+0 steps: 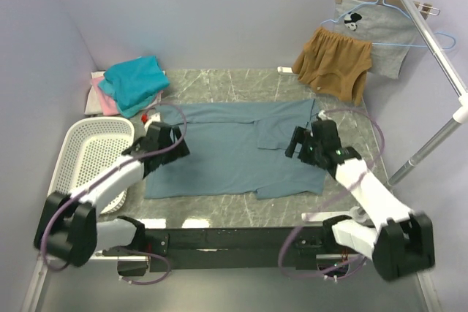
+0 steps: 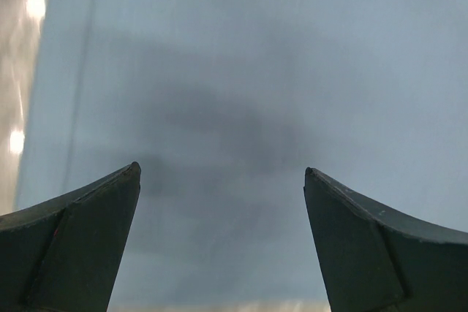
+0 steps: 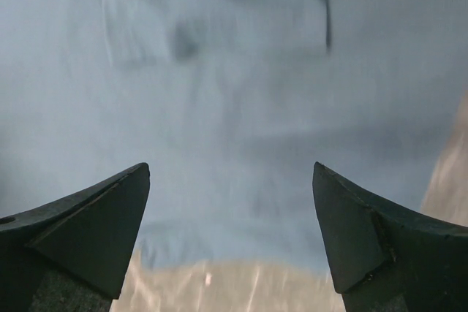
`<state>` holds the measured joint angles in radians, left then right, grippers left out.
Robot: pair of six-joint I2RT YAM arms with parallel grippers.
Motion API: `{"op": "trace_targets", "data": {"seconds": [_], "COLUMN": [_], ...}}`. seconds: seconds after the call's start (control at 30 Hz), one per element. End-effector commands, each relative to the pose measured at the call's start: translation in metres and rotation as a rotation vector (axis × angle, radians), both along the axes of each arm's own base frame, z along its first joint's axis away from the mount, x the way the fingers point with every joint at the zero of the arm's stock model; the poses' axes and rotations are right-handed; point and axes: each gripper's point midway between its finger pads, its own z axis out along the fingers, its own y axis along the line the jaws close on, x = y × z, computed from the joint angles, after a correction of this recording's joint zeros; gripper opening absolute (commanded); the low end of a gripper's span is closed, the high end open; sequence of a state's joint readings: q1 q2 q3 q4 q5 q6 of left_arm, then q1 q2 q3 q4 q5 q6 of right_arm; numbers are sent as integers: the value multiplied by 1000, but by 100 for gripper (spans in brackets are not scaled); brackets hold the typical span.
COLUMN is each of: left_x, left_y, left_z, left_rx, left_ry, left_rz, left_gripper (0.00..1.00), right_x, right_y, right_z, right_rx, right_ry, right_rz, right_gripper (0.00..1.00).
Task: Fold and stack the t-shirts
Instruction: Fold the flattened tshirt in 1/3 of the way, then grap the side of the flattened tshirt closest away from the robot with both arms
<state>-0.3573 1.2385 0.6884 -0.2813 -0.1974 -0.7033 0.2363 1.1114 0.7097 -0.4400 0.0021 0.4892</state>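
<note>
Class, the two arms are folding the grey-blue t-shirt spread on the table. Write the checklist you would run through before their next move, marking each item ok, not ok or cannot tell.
1. Left jaws open, nothing between them: ok.
2. Right jaws open, nothing between them: ok.
3. Grey-blue t-shirt spread on the table, none hanging off: ok.
4. An edge of that shirt in sight in each wrist view: ok.
5. Jaws low enough to touch the cloth: cannot tell.
6. Teal t-shirt lying folded on the back-left pile: ok.
</note>
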Motion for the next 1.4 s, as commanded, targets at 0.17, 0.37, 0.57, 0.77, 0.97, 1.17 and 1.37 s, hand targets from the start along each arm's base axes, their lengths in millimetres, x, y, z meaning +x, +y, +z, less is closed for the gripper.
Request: {"op": "trace_targets", "data": {"seconds": [0.17, 0.37, 0.57, 0.77, 0.97, 1.17, 1.37], "left_x": [-70, -89, -89, -86, -79, -71, -64], "left_y": [-1, 2, 1, -1, 0, -1, -2], "left_z": [-3, -17, -26, -36, -39, -42, -48], "left_rx": [-106, -117, -81, -38, 8, 35, 80], "left_ry": [33, 66, 96, 135, 147, 148, 169], "left_rz": [90, 134, 148, 140, 143, 134, 119], "left_gripper": [97, 97, 97, 98, 98, 99, 100], "right_x": [-81, -103, -108, -96, -80, -57, -26], "right_y": [18, 22, 21, 16, 19, 28, 44], "right_z": [-17, -41, -59, -66, -54, -27, -14], "right_rx": [176, 198, 158, 99, 64, 53, 18], "right_ry": [65, 129, 178, 163, 125, 59, 43], "right_rz": [-132, -226, -251, -269, -234, -183, -133], "right_gripper": [90, 89, 90, 77, 34, 10, 12]}}
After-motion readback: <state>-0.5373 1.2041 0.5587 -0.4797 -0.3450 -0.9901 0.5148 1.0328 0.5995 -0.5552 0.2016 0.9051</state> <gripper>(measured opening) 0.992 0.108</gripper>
